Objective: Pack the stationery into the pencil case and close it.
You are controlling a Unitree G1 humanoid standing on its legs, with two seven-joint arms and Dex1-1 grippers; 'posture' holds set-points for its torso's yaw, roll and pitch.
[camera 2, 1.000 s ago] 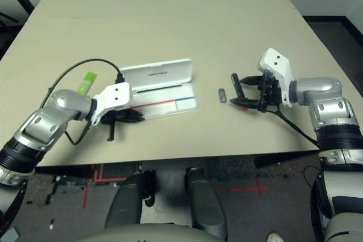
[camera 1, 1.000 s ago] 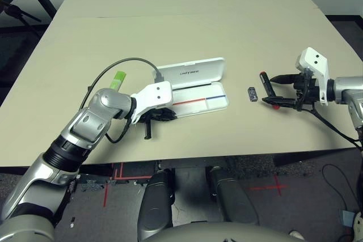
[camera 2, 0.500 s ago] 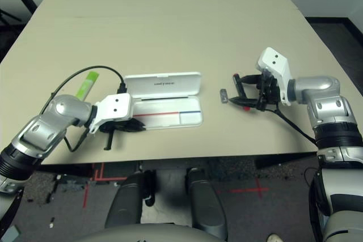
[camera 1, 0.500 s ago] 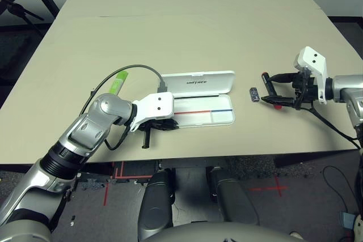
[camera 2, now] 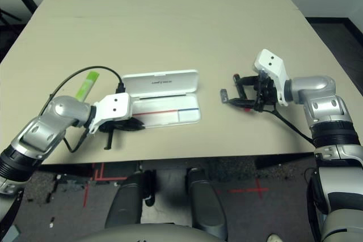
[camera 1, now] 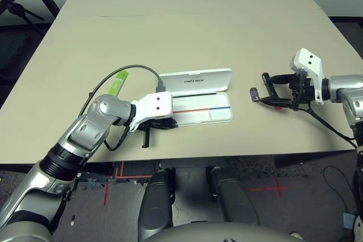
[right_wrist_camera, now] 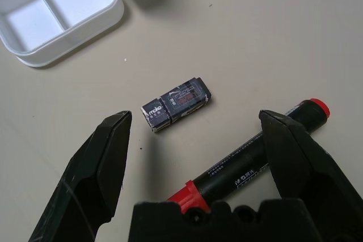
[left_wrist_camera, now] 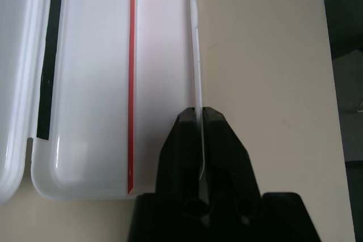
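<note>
So the right gripper (right_wrist_camera: 195,116) just crept closer to the little moko block (right_wrist_camera: 176,104), wide open over the red-capped marker (right_wrist_camera: 238,168), probably lining up a grab, while lefty (left_wrist_camera: 198,118) pinches the open, empty-looking UNITREE case (camera 1: 195,75).

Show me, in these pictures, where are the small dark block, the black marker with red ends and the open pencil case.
Dark block (right_wrist_camera: 176,103): right wrist view, printed side.
Black marker (right_wrist_camera: 238,166): right wrist view, barrel.
Pencil case (camera 1: 195,81): left eye view, lid.

Green marker (camera 2: 87,86) lies left of the open pencil case (camera 2: 164,109); 2 silver arms (camera 2: 52,118) reach in
</note>
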